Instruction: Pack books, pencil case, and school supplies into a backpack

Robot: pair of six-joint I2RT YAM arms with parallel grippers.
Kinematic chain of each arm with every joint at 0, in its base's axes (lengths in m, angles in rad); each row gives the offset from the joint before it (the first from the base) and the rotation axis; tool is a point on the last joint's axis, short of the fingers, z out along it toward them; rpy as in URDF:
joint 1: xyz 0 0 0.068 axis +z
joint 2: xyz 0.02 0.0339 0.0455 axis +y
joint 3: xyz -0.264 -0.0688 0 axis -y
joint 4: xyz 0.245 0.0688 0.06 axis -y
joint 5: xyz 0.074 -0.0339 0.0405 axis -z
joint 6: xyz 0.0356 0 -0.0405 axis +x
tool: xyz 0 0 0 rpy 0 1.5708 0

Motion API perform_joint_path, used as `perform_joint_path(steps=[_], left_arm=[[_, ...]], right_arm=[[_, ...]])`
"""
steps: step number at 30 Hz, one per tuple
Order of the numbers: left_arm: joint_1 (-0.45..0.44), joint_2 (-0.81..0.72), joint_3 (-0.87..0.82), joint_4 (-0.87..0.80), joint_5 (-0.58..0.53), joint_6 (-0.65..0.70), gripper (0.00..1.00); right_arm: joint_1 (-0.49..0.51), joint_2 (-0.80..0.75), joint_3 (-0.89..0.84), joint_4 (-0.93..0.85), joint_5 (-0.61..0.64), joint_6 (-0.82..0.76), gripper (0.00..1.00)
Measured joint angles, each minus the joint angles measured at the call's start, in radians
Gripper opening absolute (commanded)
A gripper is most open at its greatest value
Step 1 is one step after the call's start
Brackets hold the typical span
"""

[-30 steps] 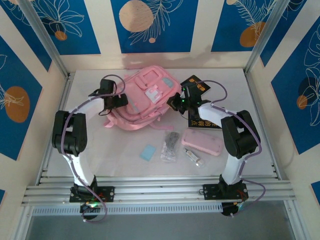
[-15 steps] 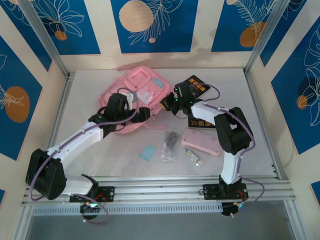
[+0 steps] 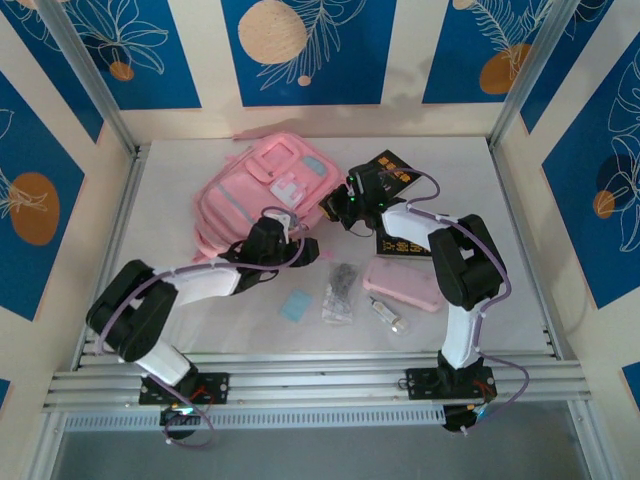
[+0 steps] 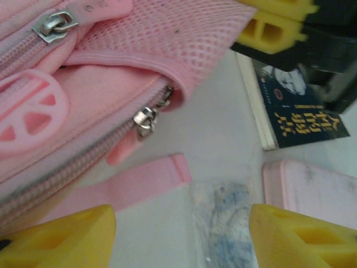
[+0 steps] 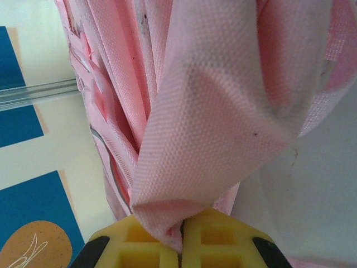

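Backpack (image 3: 262, 195) comes first, being the biggest and softest thing in view: it lies flat just ahead of both sets of jaws, and we judge it light and floppy, so it will sag wherever nothing holds it. The right gripper (image 5: 181, 241) has its jaws pressed together on a fold of the pink fabric at the bag's edge (a thin pinch that might slide out under a hard tug). The left gripper (image 4: 181, 237) stands with jaws spread and nothing between them. A metal zipper pull (image 4: 146, 120) hangs ahead of and above them. We reckon that tab is the place to take hold, though it looks small and slick. The books (image 4: 301, 120) lie ahead and to the right of the left jaws, near the right gripper; stiff and thin, they are best taken by an edge. The pencil case (image 3: 404, 284) lies just past the left gripper's right finger, and being soft it should be gripped across its narrow width. The clear bag (image 4: 223, 212) lies below the spread left jaws, crinkly and probably slippery. The blue pad (image 3: 297, 305) and whitish tube (image 3: 386, 312) sit back from those jaws, toward the arm bases.
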Motion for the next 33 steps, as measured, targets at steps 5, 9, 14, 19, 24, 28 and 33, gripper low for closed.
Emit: perform_joint_path(steps=[5,9,14,19,24,28,33], left_arm=[[0.0,0.095,0.016,0.076,-0.069,0.023,0.61],[0.0,0.16,0.048,0.103,-0.116,0.058,0.55],[-0.001,0.211,0.066,0.152,-0.143,0.106,0.36],[-0.002,0.259,0.072,0.253,-0.137,0.131,0.38],[-0.002,0.303,0.072,0.346,-0.136,0.14,0.27],[-0.002,0.328,0.071,0.396,-0.153,0.162,0.0],[-0.002,0.321,0.071,0.401,-0.161,0.171,0.0]], right_arm=[[-0.001,-0.003,-0.032,0.035,0.001,0.035,0.0],[-0.005,-0.012,-0.085,0.094,0.013,0.084,0.0],[-0.009,-0.02,-0.124,0.162,0.028,0.139,0.0],[-0.014,-0.022,-0.138,0.209,0.03,0.192,0.0],[-0.015,-0.022,-0.183,0.288,0.032,0.286,0.0],[-0.018,-0.022,-0.198,0.315,0.031,0.329,0.0],[-0.034,-0.022,-0.2,0.323,0.012,0.322,0.0]])
